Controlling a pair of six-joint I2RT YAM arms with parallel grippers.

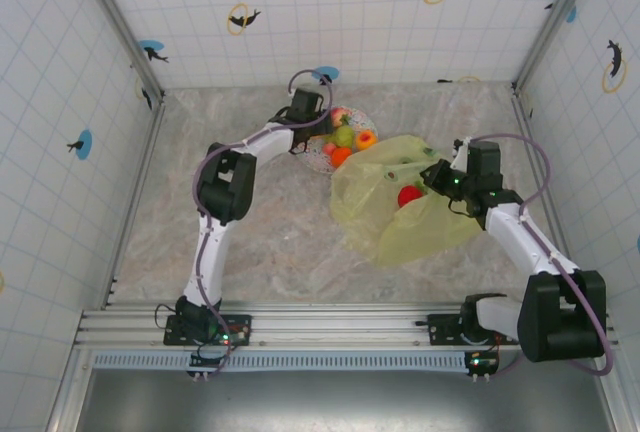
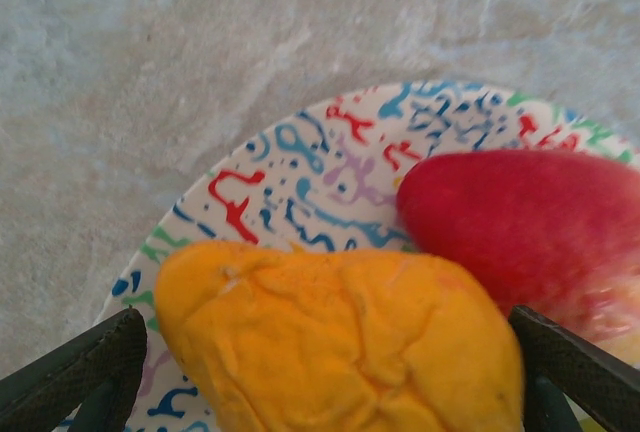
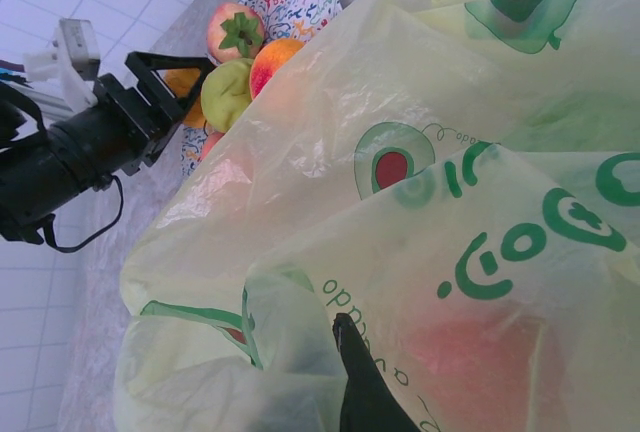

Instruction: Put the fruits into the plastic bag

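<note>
The left tool (image 2: pixel 325 317) is spread wide over the plate (image 2: pixel 300 167), one finger on either side of an orange fruit (image 2: pixel 340 352). The wrist view shows dark fingertips level with the fruit's flanks. Whether they touch it yet I cannot tell, so I read the tool as released and ready to close. The fruit's lumpy long axis runs finger to finger, so the closing stroke looks short.

A red fruit (image 2: pixel 520 227) lies just beside the orange one, close to one fingertip, and could be nudged as the tool closes. From above, a green fruit (image 1: pixel 344 136) and a peach-pink fruit (image 1: pixel 338 115) sit further back on the plate, with another orange-red fruit (image 1: pixel 366 138) toward the bag.

The plastic bag (image 1: pixel 395 222) lies on the bench (image 1: pixel 270 242) against the plate's rim on the right-arm side, so the carry from plate to bag is short and sideways. One red fruit (image 1: pixel 409 196) already shows through the film.

The right tool (image 1: pixel 440 176) is at the bag's edge farthest from the plate. Its wrist view shows one dark finger (image 3: pixel 362 382) with film folded around it and the other finger covered, so a pinch on the rim cannot be confirmed. The bag's mouth is hard to make out among the folds.
</note>
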